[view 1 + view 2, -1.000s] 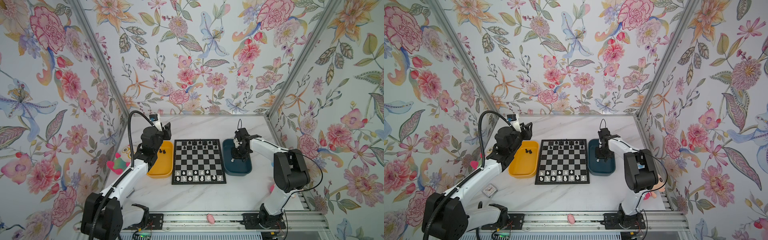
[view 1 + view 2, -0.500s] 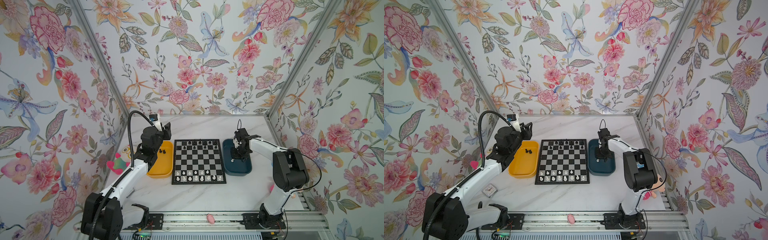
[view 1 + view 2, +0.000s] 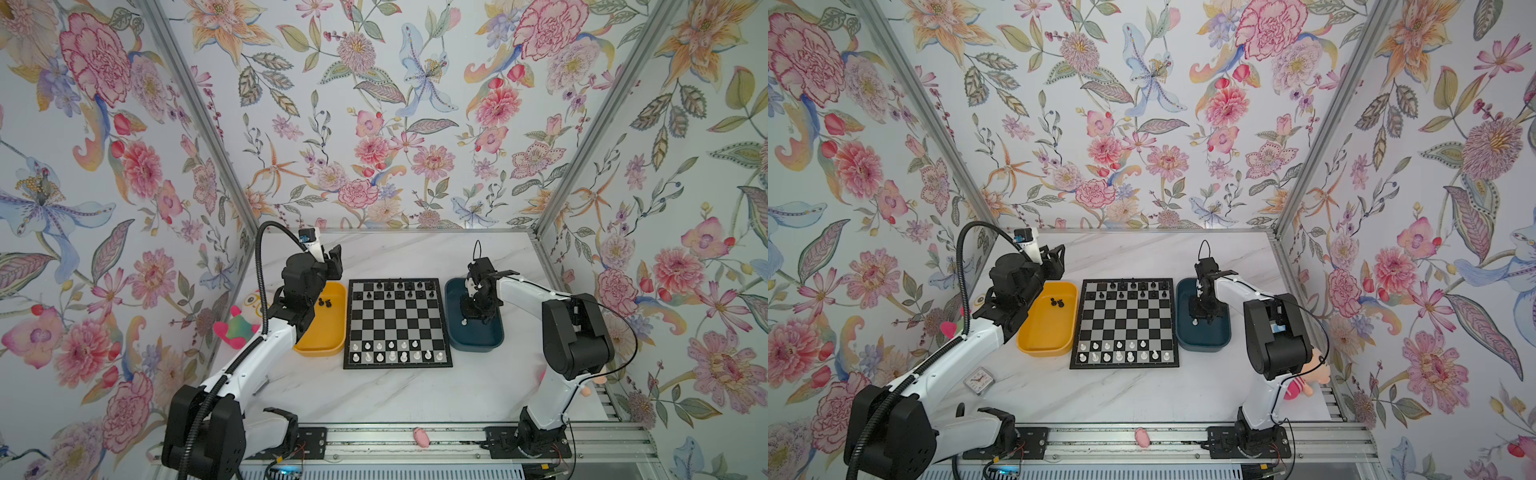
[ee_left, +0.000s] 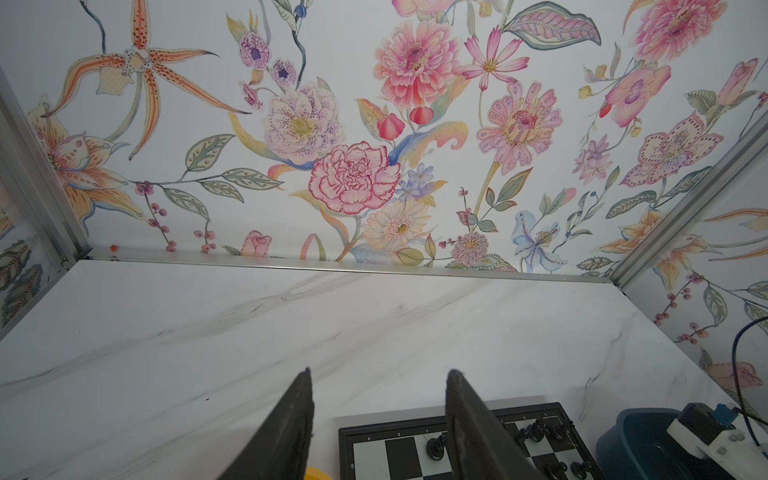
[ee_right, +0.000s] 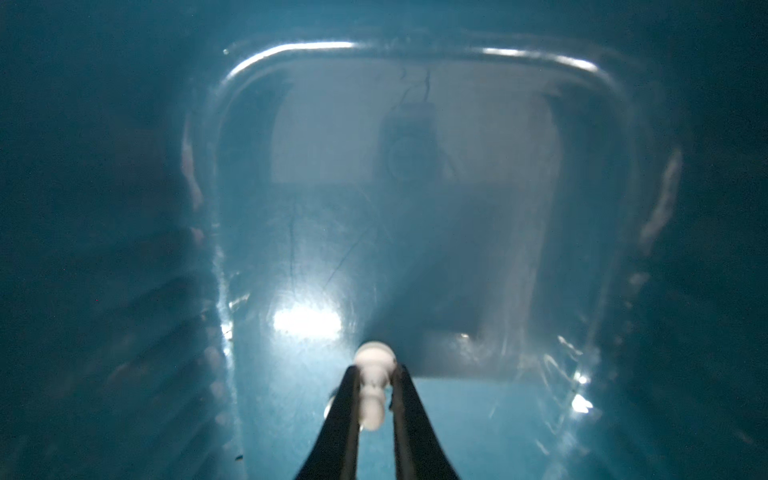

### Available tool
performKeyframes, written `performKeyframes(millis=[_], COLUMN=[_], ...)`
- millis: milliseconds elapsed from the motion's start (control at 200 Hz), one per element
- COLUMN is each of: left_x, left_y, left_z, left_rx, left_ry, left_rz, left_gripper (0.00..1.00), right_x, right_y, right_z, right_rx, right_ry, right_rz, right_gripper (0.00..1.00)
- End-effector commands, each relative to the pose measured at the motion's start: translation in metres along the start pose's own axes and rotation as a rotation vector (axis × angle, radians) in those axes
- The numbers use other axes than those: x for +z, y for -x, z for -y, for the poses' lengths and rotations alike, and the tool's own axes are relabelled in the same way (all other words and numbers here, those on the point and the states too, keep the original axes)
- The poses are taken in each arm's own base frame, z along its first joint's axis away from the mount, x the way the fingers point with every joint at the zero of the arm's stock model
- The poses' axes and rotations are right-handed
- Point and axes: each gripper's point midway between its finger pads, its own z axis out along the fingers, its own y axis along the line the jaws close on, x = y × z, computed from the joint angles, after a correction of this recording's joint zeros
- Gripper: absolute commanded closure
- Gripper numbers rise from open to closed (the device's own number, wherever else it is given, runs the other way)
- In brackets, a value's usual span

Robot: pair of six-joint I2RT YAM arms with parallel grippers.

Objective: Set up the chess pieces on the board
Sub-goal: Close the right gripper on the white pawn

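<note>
Mid-table lies the board point(image 3: 398, 322), chess pieces point(image 3: 392, 351) on its 2 far & 2 near rows; left tray point(image 3: 328, 332) just beside it on the left w/ 2 pieces at its far end, right tray point(image 3: 478, 338) just beside it on the right. Right gripper point(image 5: 376, 368) is down in the right tray w/ a pawn point(image 5: 372, 399) between its fingers point(image 5: 345, 415); left gripper point(image 3: 334, 258) hangs by the left tray's far end. Plush toy point(image 3: 237, 328) lies left of the left tray.

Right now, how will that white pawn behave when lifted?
Probably light and stiff: the pawn looks like small moulded plastic. Pinched at its narrow waist by the right gripper, it may pivot. Its round base could roll on the glossy tray if dropped.
</note>
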Motion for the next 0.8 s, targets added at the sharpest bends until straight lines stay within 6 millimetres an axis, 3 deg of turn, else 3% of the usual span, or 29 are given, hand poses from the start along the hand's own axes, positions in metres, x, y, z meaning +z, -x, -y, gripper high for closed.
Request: performKeyframes(millis=[0, 796], left_x=[0.002, 0.002], left_y=[0.002, 0.000], left_z=[0.000, 0.000], left_rx=[-0.019, -0.022], left_ry=[-0.016, -0.022], left_rz=[0.008, 0.005], left_gripper=[0.47, 0.47], right_x=[0.002, -0.014], right_y=[0.003, 0.010], right_z=[0.000, -0.001], right_rx=[0.007, 0.011], right_ry=[0.004, 0.004], right_rz=[-0.006, 0.036], right_gripper=[0.84, 0.81])
